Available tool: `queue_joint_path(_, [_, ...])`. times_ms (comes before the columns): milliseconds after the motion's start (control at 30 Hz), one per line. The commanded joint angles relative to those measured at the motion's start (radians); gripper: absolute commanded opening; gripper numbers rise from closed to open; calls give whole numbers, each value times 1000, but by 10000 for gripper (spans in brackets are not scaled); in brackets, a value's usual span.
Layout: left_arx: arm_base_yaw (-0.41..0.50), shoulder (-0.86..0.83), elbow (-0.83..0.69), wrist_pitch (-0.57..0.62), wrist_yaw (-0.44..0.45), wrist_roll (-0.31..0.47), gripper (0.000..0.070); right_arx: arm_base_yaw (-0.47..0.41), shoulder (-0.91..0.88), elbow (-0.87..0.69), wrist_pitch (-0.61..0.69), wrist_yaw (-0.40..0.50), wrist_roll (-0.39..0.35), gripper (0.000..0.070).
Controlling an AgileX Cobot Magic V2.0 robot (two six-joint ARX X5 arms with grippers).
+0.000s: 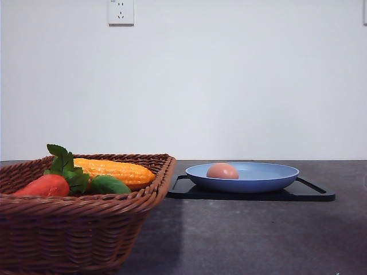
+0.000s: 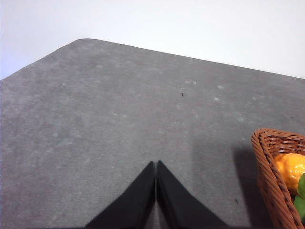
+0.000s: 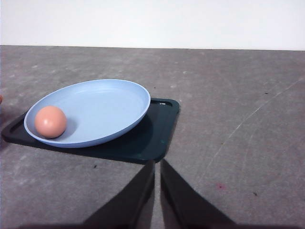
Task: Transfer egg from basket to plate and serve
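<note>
Egg (image 1: 222, 171): pinkish-brown, matte, unpatterned. Plate (image 1: 269, 177): plain light blue, no decoration. Tray (image 1: 312, 193) beneath it: flat black. Basket (image 1: 80, 229): reddish-brown woven wicker, braided rim. Basket contents: red-orange vegetable (image 1: 45, 185) with green leaves (image 1: 64, 163); yellow-orange corn cob (image 1: 114, 171) with rows of kernels. Table (image 1: 246, 240): dark grey, faintly speckled. Wall (image 1: 229, 80): white, with a white socket (image 1: 121, 12). Right gripper (image 3: 157, 163) fingers: black, ahead of them the black tray. Left gripper (image 2: 156, 164) fingers: black, over grey table.
</note>
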Motion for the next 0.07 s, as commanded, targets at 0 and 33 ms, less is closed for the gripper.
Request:
queue_joint_path(0, [1, -2, -28, -5, 4, -4, 0, 2, -3, -7, -2, 2, 10, 0])
queue_joint_path(33, [1, -2, -28, -5, 4, -4, 0, 2, -3, -7, -2, 2, 10, 0])
